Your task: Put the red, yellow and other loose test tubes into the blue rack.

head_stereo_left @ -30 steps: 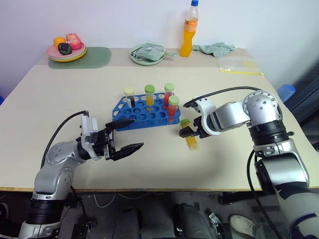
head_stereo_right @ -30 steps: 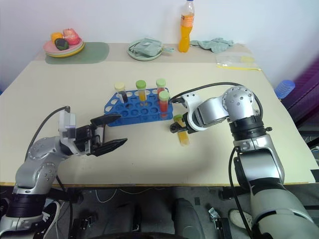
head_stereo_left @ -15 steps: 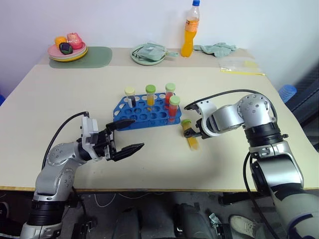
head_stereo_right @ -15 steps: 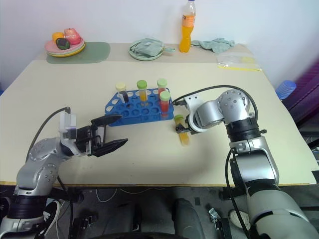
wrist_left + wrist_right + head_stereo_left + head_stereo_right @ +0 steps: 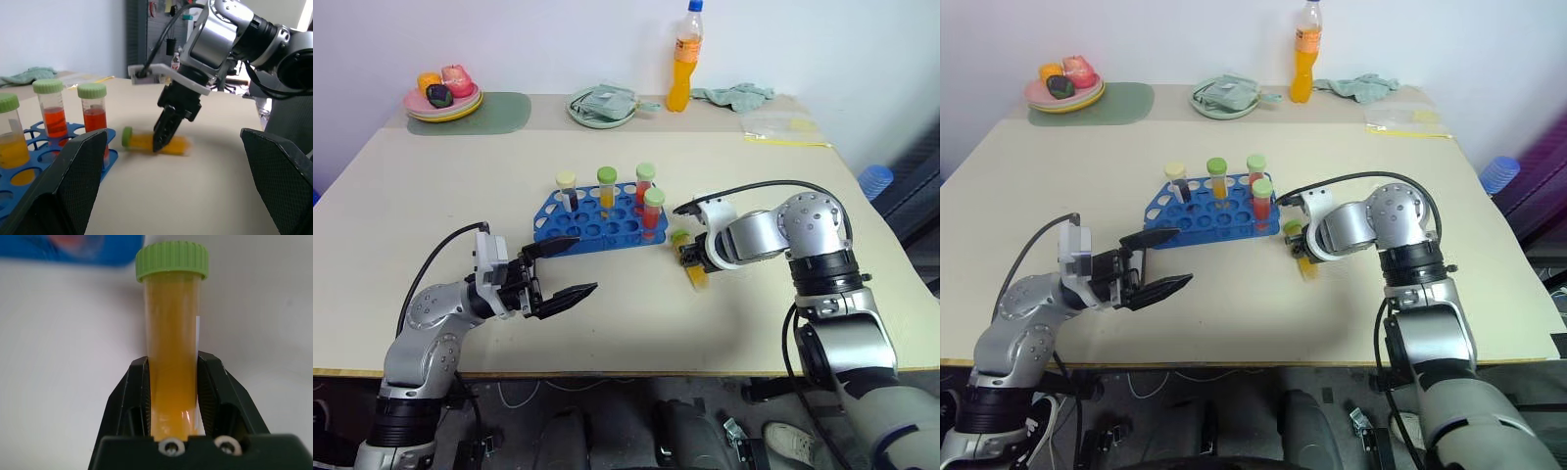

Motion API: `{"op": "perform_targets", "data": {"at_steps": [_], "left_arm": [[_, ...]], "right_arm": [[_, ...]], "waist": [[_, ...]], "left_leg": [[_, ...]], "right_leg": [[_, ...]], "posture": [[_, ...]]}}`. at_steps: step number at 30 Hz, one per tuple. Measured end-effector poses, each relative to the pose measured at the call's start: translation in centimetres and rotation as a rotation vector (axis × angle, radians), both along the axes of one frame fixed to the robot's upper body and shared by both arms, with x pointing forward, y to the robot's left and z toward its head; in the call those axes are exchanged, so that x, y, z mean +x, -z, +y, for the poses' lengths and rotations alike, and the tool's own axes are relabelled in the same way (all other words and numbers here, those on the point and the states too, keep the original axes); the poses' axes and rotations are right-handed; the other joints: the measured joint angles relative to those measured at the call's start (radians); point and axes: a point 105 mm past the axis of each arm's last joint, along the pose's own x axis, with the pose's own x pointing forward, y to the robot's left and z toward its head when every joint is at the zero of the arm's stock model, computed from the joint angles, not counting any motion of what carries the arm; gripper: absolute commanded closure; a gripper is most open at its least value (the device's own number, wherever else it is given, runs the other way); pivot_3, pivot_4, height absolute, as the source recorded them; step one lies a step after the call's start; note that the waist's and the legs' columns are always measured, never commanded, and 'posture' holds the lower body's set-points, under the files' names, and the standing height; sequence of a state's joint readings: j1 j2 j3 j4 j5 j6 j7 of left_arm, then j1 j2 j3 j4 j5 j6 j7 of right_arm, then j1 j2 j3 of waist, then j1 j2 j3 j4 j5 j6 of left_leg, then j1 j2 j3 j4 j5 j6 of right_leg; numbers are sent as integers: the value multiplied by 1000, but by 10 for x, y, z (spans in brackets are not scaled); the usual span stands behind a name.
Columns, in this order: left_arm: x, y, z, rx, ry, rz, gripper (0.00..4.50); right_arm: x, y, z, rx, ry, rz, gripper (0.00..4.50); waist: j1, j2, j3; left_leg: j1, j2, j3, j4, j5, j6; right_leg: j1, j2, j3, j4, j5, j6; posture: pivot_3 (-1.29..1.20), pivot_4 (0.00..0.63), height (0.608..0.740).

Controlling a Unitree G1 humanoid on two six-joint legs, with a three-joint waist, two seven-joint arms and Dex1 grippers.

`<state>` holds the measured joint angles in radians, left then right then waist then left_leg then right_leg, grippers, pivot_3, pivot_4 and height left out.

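Note:
The blue rack [image 5: 597, 223] stands mid-table and holds several capped tubes: two red [image 5: 653, 211], one orange-yellow [image 5: 607, 191] and one with a pale yellow cap [image 5: 567, 186]. Just right of the rack lies a loose yellow test tube [image 5: 693, 269] with a green cap, flat on the table. My right gripper [image 5: 689, 257] points down at it and is shut on its body; the right wrist view shows the tube [image 5: 172, 333] pinched between both pads. My left gripper [image 5: 582, 264] hovers open and holds nothing, in front of the rack's left end.
Along the table's far edge are an orange drink bottle [image 5: 683, 59], a green bowl with a cloth [image 5: 603, 106], a plate of toy fruit [image 5: 443, 98] on a green mat, a crumpled cloth [image 5: 734, 95] and a plastic bag [image 5: 783, 127].
My right gripper has closed from open onto the lying yellow tube and turned a little at the wrist. The left arm has stayed still.

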<state>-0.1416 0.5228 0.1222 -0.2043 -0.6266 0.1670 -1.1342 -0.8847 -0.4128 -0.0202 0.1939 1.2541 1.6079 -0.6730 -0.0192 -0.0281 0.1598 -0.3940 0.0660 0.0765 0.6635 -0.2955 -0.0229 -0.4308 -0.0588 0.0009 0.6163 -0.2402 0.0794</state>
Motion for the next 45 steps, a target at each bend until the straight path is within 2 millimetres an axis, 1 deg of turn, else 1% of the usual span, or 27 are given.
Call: {"op": "perform_targets", "data": {"at_steps": [2, 4, 6, 7, 9, 10, 13, 14, 16, 17, 19, 21, 23, 24, 27, 29, 32, 34, 37, 41, 45], "left_arm": [[-1, -2, 0, 6, -1, -9, 0], [-2, -3, 3, 11, -8, -11, 0], [-3, -3, 6, 17, -14, -11, 0], [-2, -5, 7, 14, -17, -14, 0], [-1, -7, 9, 14, -13, -21, 0], [0, -7, 10, 15, -11, -23, 0], [7, -5, 16, 9, -25, -12, 0], [9, -5, 19, 5, -32, -14, 0], [14, -9, 22, 3, -35, -26, 0], [16, -11, 23, 5, -31, -33, 0], [19, -13, 23, 4, -24, -46, 0], [21, -11, 26, 4, -21, -34, 0], [23, -9, 28, 2, -20, -24, 0], [23, -9, 28, 3, -17, -24, 0], [21, -8, 30, 14, -17, -22, 0], [21, -9, 32, 19, -22, -23, 0], [20, -7, 34, 20, -35, -15, 0], [18, -6, 35, 22, -40, -14, 0], [17, -6, 38, 23, -48, -15, 0], [17, -5, 39, 22, -55, -12, 0], [16, -6, 38, 23, -56, -16, 0]], "right_arm": [[-4, -6, -10, 17, 23, -68, 3675], [-21, -1, -27, 20, 21, -126, 3675], [-41, 6, -34, 29, -11, -168, 3675], [-49, 8, -30, 64, -31, -192, 3675], [-57, 2, -19, 153, -73, -293, 3675], [-59, -6, -13, 208, -84, -374, 3675], [-54, -30, -1, 353, -67, -590, 3675], [-51, -39, 1, 378, -67, -674, 3675], [-49, -60, 11, 486, -89, -830, 3675], [-51, -69, 19, 523, -129, -899, 3675], [-59, -84, 38, 530, -254, -1058, 3675], [-63, -89, 54, 597, -314, -1146, 3675], [-59, -86, 68, 658, -325, -1176, 3675], [-52, -83, 74, 645, -339, -1190, 3675], [-36, -85, 86, 601, -371, -1265, 3675], [-29, -83, 94, 604, -379, -1288, 3675], [-20, -70, 110, 594, -394, -1280, 3675], [-19, -58, 119, 564, -422, -1276, 3675], [-18, -44, 130, 540, -455, -1273, 3675], [-12, -36, 142, 521, -458, -1276, 3675], [1, -27, 141, 437, -433, -1296, 3675]], "waist": [[8, 0, 0], [14, -1, -1], [9, 0, -1], [6, 0, -1], [-4, 0, 0], [-6, 0, 0], [-6, 0, 0], [-4, 0, 0], [-2, 1, 0], [-1, 1, 0], [1, 1, 0], [0, 0, -1], [1, 0, 0], [0, 0, 0], [0, 1, 0], [1, 1, 0], [0, 1, 0], [1, 1, 0], [0, 1, 0], [-2, 1, 0], [-2, 1, 0]], "left_leg": [[-1, 0, -1, 0, 0, 1], [-3, -1, -2, -1, -1, 2], [-4, -1, -1, -1, -2, 4], [-3, -1, -1, -1, -2, 4], [-1, -1, 0, -1, -3, 4], [1, -1, 1, -1, -3, 4], [3, 1, -1, 0, -3, 4], [3, 1, -2, 0, -2, 4], [3, 1, -2, 0, -2, 4], [3, 1, -2, 0, -2, 4], [2, 1, -1, -1, -3, 4], [3, 1, -1, -1, -3, 4], [3, 1, -1, 0, -2, 4], [3, 1, -1, 0, -2, 4], [3, 1, 0, 1, -2, 3], [3, 1, -1, 0, -2, 3], [3, 1, 0, 0, -2, 3], [3, 1, 0, 0, -2, 3], [3, 0, 0, 0, -1, 2], [4, 1, 0, 0, -1, 1], [4, 0, 0, 0, -1, 1]], "right_leg": [[0, 0, -1, -1, 0, 0], [0, -2, -2, -3, 0, 0], [0, -3, -2, -4, 0, 0], [0, -3, -2, -5, 0, 0], [0, -2, 0, -5, 0, 1], [1, -1, 0, -4, 0, 1], [3, 3, 0, -3, 0, 0], [2, 3, 0, -2, 0, 0], [2, 4, 0, -2, 0, 0], [2, 4, 0, -2, 0, 0], [2, 4, 0, -3, 0, 0], [2, 4, 0, -3, 0, 0], [2, 4, 0, -2, 0, 0], [2, 3, 0, -2, 0, 0], [2, 3, 0, -1, 0, 0], [2, 3, 0, -1, 0, 0], [2, 3, 0, 0, 0, 0], [2, 2, 0, 0, 0, 0], [2, 2, 0, 0, 0, 0], [2, 2, 0, 2, 0, 0], [2, 2, 0, 2, 0, 0]], "posture": [[0, 150, 740], [0, 150, 740], [0, 150, 740], [0, 150, 740], [0, 150, 740], [0, 150, 740], [0, 150, 740], [0, 150, 740], [0, 150, 740], [0, 150, 740], [0, 150, 740], [0, 150, 740], [0, 150, 740], [0, 150, 740], [0, 150, 740], [0, 150, 740], [0, 150, 740], [0, 150, 740], [0, 150, 740], [0, 150, 740], [0, 150, 740]]}}
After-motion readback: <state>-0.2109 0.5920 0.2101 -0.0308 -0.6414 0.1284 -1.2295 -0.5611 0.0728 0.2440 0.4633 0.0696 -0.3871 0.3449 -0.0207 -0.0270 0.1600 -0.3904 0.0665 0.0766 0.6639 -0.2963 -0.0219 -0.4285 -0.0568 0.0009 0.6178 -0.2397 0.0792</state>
